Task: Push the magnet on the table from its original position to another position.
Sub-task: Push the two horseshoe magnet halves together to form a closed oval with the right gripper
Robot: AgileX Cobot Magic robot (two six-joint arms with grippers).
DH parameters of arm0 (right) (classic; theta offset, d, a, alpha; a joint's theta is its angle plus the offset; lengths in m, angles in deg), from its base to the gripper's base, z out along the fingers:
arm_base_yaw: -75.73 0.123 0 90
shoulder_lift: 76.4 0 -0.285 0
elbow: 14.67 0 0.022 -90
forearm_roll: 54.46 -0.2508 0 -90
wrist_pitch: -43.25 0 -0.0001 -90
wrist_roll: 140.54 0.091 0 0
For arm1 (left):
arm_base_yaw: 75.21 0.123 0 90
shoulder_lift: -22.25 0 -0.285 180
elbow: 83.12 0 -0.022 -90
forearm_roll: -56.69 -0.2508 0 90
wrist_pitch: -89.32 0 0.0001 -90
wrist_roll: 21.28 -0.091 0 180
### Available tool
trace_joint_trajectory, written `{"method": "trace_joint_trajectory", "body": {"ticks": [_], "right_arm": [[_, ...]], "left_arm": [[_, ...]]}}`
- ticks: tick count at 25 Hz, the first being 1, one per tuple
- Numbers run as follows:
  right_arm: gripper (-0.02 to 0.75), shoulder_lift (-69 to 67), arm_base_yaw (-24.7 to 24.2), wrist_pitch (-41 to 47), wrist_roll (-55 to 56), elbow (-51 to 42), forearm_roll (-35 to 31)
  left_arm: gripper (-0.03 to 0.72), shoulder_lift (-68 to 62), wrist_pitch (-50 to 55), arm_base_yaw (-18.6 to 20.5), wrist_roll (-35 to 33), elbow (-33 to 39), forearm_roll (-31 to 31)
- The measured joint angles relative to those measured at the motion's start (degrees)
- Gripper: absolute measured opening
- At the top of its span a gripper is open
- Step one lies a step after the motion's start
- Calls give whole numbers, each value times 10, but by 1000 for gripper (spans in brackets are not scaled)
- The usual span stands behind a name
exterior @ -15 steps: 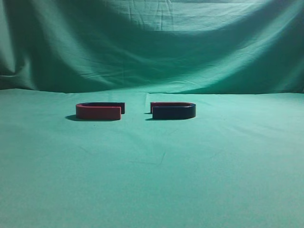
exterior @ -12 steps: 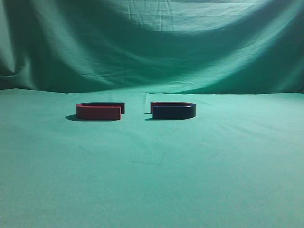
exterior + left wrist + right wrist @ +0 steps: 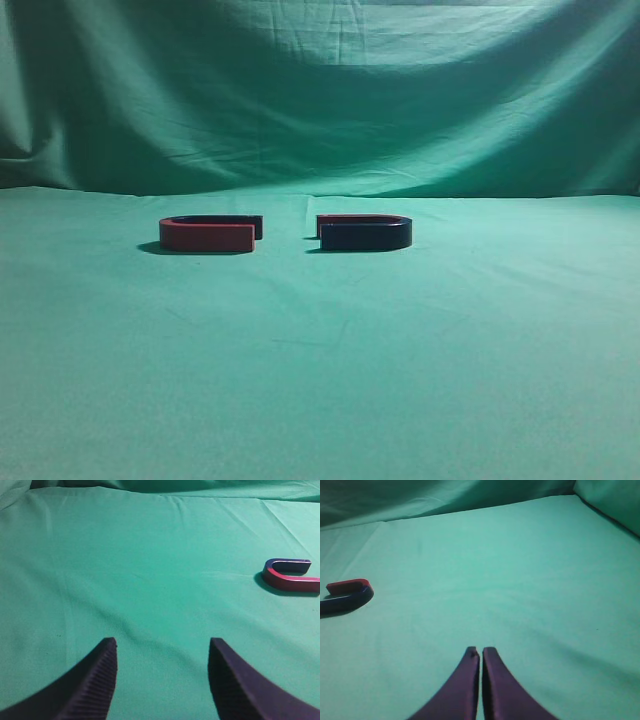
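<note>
Two horseshoe magnets lie flat on the green cloth in the exterior view, open ends facing each other. The left magnet (image 3: pixel 208 234) shows its red arm in front; it also shows at the right edge of the left wrist view (image 3: pixel 290 575). The right magnet (image 3: pixel 365 233) shows its dark blue arm in front; it also shows at the left edge of the right wrist view (image 3: pixel 346 595). My left gripper (image 3: pixel 162 647) is open and empty, far from its magnet. My right gripper (image 3: pixel 481 652) is shut and empty. Neither gripper shows in the exterior view.
The green cloth covers the table (image 3: pixel 320 360) and hangs as a backdrop (image 3: pixel 320 90) behind the magnets. A small gap separates the two magnets. The cloth has low wrinkles.
</note>
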Motion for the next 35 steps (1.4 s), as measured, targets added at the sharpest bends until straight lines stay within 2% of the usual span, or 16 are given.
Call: {"method": "trace_joint_trajectory", "body": {"ticks": [7,11,13,14,17,19,24,32,35], "right_arm": [[0,0,0,0,-5,0,13],[0,0,0,-25,-34,-1,43],[0,0,0,-76,-37,-2,29],[0,0,0,-154,-39,-2,2],[0,0,0,-272,-39,-2,-21],[0,0,0,-296,-39,2,-25],[0,-35,0,-161,-39,111,-26],[0,-277,-2,111,-69,323,-35],[0,-370,-2,159,-78,369,-45]], "left_arm": [[372,0,0,0,0,0,0],[372,0,0,0,0,0,0],[372,0,0,0,0,0,0],[372,0,0,0,0,0,0],[372,0,0,0,0,0,0],[372,0,0,0,0,0,0],[372,0,0,0,0,0,0],[372,0,0,0,0,0,0],[372,0,0,0,0,0,0]]}}
